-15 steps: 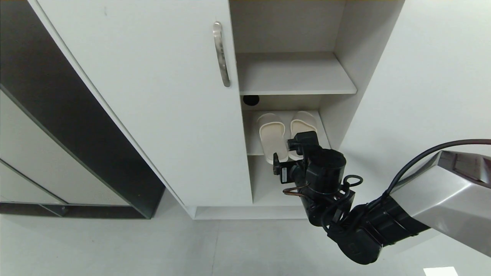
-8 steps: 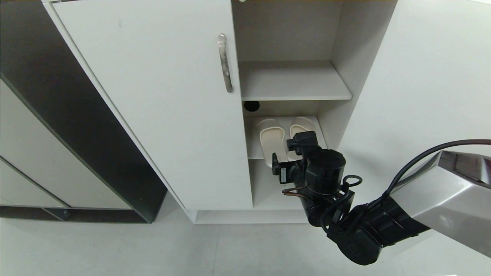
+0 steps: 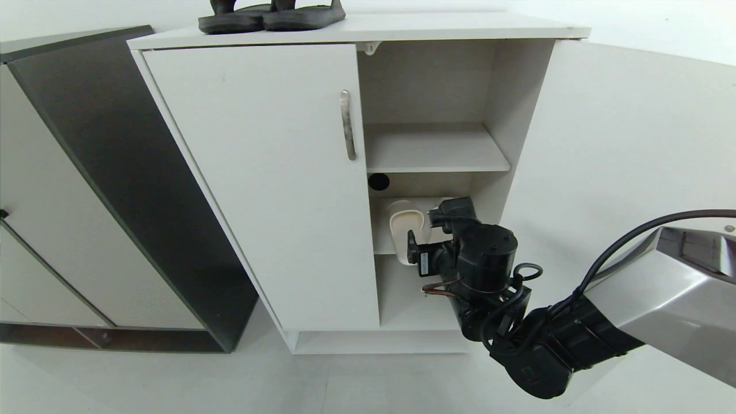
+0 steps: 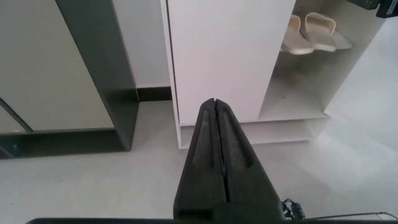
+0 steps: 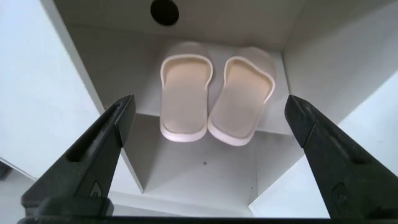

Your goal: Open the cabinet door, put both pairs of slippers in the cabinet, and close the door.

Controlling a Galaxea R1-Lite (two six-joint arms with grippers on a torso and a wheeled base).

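Note:
A white cabinet (image 3: pixel 356 26) has its left door (image 3: pixel 264 184) shut, with a metal handle (image 3: pixel 347 125); its right half stands open. A pair of dark slippers (image 3: pixel 270 16) lies on the cabinet top. A pair of cream slippers (image 5: pixel 214 93) sits side by side on the middle shelf (image 3: pixel 384 241), also seen as cream slippers (image 4: pixel 314 31) from the left wrist. My right gripper (image 3: pixel 428 230) hangs open just in front of that shelf, partly covering the cream pair, with nothing between its fingers (image 5: pixel 106 143). My left gripper (image 4: pixel 214 104) is shut and empty, low over the floor before the cabinet.
A dark grey cupboard (image 3: pixel 115 172) stands a little apart from the cabinet's left side. A broad white panel (image 3: pixel 621 144) stretches out from the cabinet's right edge. The upper shelf (image 3: pixel 431 150) and bottom compartment (image 3: pixel 402 299) hold nothing. A round black hole (image 3: pixel 378 182) is in the back wall.
The whole head picture has shifted: the camera moved, bringing the cabinet top and the dark slippers into sight. The cream slippers lie as before and the right gripper stays open.

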